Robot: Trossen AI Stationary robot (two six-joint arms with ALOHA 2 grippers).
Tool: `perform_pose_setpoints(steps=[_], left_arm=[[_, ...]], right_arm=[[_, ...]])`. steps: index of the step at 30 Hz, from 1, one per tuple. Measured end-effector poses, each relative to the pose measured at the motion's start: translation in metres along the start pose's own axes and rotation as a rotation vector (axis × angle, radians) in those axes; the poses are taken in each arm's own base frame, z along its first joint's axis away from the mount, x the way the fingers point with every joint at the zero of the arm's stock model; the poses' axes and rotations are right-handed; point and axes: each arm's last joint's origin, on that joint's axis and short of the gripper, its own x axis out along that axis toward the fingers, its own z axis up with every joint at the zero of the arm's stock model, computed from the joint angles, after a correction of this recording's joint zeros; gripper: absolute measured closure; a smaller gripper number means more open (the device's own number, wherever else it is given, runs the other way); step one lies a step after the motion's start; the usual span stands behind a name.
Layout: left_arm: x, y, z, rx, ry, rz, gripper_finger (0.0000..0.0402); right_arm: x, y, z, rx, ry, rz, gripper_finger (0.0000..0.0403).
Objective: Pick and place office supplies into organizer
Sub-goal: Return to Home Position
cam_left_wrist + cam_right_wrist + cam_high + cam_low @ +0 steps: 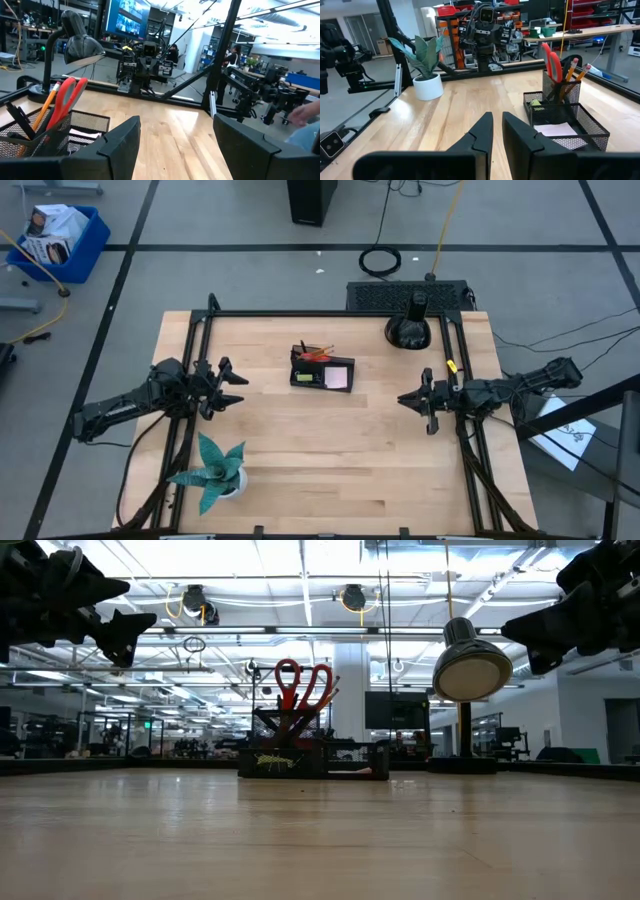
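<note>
Left pincer (233, 388), fingers spread, empty, hovers centre-left over the pale wooden counter (300, 460). Black mesh desk organizer (320, 370), upper centre, holds red-handled scissors (552, 60), orange pencils (571, 70) and pink sticky-note pad (338, 377). Right pincer (408, 400), centre-right, fingers nearly together, empty. Judgement: homing step in hand; next move calls for clear retraction.

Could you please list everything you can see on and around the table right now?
Table: one, light wood.
Organizer: one, black mesh, mid-table.
Scissors: one, red handles, upright in the organizer's tall section.
Pencils: at least two, orange, same section.
Pens: black, same section; count unclear.
Sticky-note pad: one, pink, in a low compartment.
Desk lamp: one, black, corner on the right arm's side.
Plant: one, teal, white pot, left arm's side.
Bin: one, blue, on the floor.
Left gripper: open, over the table's left.
Right gripper: shut, over its right.
</note>
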Motion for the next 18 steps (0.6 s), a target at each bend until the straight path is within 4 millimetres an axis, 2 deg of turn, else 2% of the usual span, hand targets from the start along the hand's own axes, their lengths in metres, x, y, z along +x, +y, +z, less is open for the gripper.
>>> perform_pose_setpoints(steps=[16, 18], left_arm=[[0.0000, 0.0000, 0.0000, -0.003, 0.000, 0.000, 0.0146], [0.0000, 0.0000, 0.0000, -0.002, 0.000, 0.000, 0.0146]], right_arm=[[0.0000, 0.0001, 0.0000, 0.000, 0.000, 0.003, 0.0369], [-0.0003, 0.0033, 0.0016, 0.040, -0.004, 0.109, 0.0369]])
